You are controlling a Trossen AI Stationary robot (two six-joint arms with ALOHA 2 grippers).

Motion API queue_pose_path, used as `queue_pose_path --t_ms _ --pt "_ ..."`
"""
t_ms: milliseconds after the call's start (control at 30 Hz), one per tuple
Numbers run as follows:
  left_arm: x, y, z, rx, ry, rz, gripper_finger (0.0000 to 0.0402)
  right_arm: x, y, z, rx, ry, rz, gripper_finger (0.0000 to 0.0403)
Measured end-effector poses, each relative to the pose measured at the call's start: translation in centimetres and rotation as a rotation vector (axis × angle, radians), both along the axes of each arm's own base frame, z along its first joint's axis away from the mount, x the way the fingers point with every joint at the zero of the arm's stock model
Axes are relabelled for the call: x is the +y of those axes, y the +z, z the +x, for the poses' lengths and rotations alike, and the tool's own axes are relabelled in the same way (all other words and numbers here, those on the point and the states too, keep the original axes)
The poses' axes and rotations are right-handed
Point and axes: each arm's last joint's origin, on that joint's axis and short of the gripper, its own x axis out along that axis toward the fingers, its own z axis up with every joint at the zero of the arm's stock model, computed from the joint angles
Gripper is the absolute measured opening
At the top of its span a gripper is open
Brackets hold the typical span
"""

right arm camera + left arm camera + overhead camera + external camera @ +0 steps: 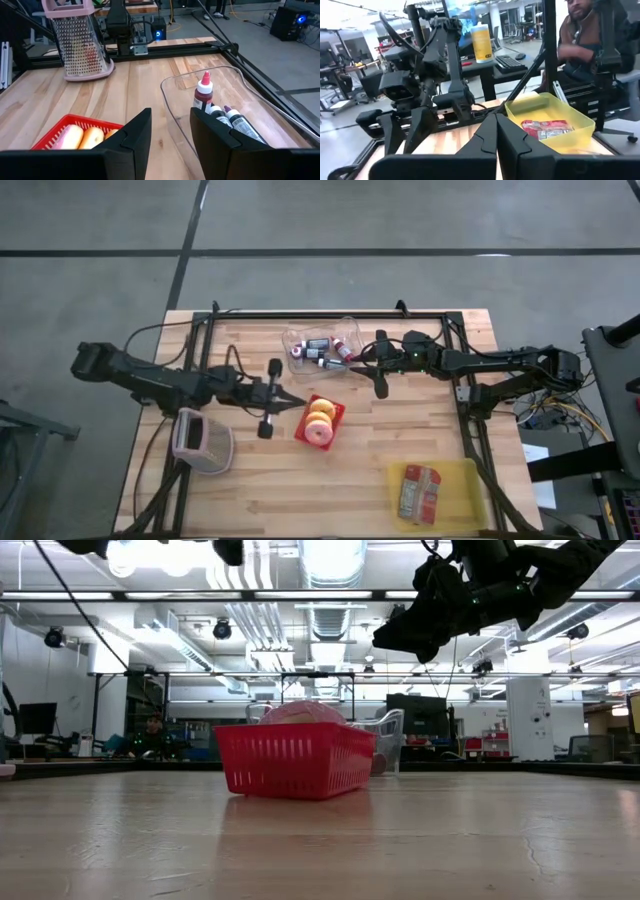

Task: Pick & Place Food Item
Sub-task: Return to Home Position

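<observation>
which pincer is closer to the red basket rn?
Left. From above, the left pincer, shut, points at the red basket, tips almost over its edge. The right pincer, open, is farther off, by the clear container.

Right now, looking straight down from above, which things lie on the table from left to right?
Pink grater → red bin holding donuts → yellow tray holding a packet.
</observation>
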Motion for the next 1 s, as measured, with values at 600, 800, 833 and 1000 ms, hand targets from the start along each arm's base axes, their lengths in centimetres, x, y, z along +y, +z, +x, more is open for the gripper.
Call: queue_pose_path --t_ms 600,800,833,1000 --pt "1.8 -4.7 -8.3 -0.130 0.091 -0.067 0.0000 0.0 0.0 0.0 -0.003 0.000 -0.001 0.0130" --pt "2.3 -6.9 -10.6 -0.169 0.117 -0.113 0.0000 0.0 0.0 0.0 -0.003 0.000 -0.001 0.0130" --pt "2.3 -7.1 -11.0 -0.178 0.118 -0.120 0.0000 0.0 0.0 0.0 -0.003 0.000 -0.001 0.0130" --pt "2.6 -8.0 -12.5 -0.232 0.115 -0.135 0.0000 0.0 0.0 0.0 -0.003 0.000 -0.001 0.0130"
